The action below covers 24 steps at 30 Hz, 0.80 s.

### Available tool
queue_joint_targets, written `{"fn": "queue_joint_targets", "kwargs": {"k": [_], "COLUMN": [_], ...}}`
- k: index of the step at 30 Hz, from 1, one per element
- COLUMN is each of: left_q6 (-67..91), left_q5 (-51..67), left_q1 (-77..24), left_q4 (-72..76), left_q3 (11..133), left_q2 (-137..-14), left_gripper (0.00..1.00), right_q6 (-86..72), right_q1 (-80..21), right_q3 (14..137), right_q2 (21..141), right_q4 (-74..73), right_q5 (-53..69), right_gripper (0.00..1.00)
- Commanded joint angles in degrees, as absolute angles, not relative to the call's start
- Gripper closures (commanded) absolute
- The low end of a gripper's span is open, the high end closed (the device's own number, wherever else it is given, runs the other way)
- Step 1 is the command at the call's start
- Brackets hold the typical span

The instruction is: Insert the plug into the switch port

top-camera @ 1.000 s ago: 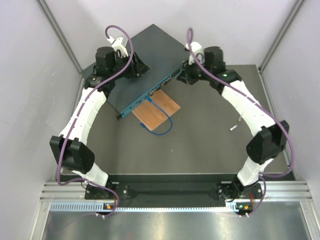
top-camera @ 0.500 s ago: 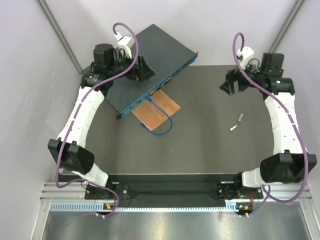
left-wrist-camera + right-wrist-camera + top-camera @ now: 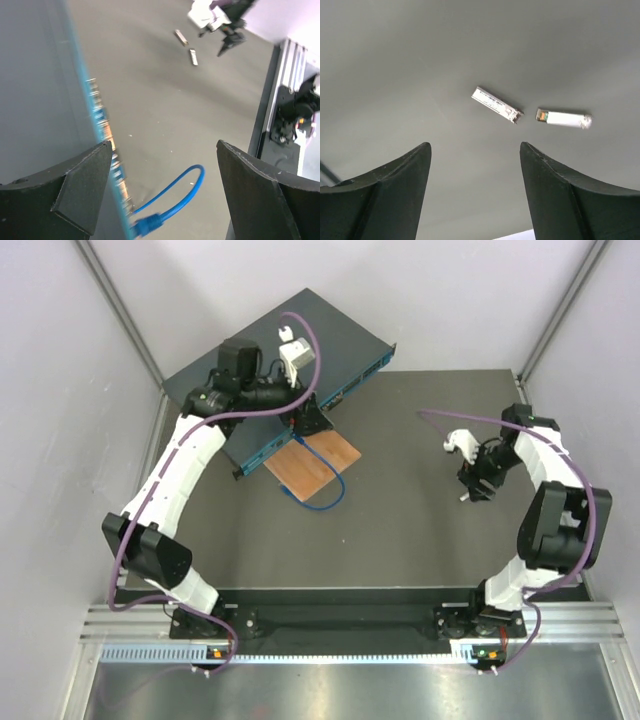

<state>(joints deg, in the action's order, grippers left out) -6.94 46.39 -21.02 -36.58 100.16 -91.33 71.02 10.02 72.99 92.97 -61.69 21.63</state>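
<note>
The switch (image 3: 330,335) lies flat at 11 o'clock on the table (image 3: 400,540), turned slantwise, with its narrow face of ports (image 3: 102,125) looking toward 4 o'clock. A board (image 3: 320,455) lies flat on the table just beside that face, on its 5 o'clock side. A blue cable (image 3: 335,498) loops over the board's near edge. One end of it reaches the port row, but whether it sits in a port cannot be told. No silver plug shows in the ports that can be seen.

The left gripper (image 3: 308,423) hangs over the port edge of the switch. In the wrist view its jaws stand wide apart (image 3: 163,147) with nothing between them, the switch top (image 3: 40,90) under the left finger and the cable (image 3: 185,182) below the gap.

Two silver plugs (image 3: 497,105) lie on the bare table at 3 o'clock, well apart from the switch. They lie nearly end to end, close but not touching. The right gripper (image 3: 478,483) hangs above them, pointing down, its jaws apart (image 3: 474,146) and empty. Neither finger touches a plug.
</note>
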Motion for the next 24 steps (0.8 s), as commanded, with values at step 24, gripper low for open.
{"fn": "queue_joint_targets", "kwargs": {"k": [24], "left_q6": [-9.67], "left_q5": [43.95], "left_q1": [-25.14], "left_q4": [-35.6], "left_q3": [101.78], "left_q2": [-91.32], "left_gripper": [0.14], "right_q6": [99.84], "right_q1": [9.49], "right_q3": [64.96], "right_q2": [104.77], "right_q4": [-42.46], "right_q5": [17.05], "right_gripper": [0.55]}}
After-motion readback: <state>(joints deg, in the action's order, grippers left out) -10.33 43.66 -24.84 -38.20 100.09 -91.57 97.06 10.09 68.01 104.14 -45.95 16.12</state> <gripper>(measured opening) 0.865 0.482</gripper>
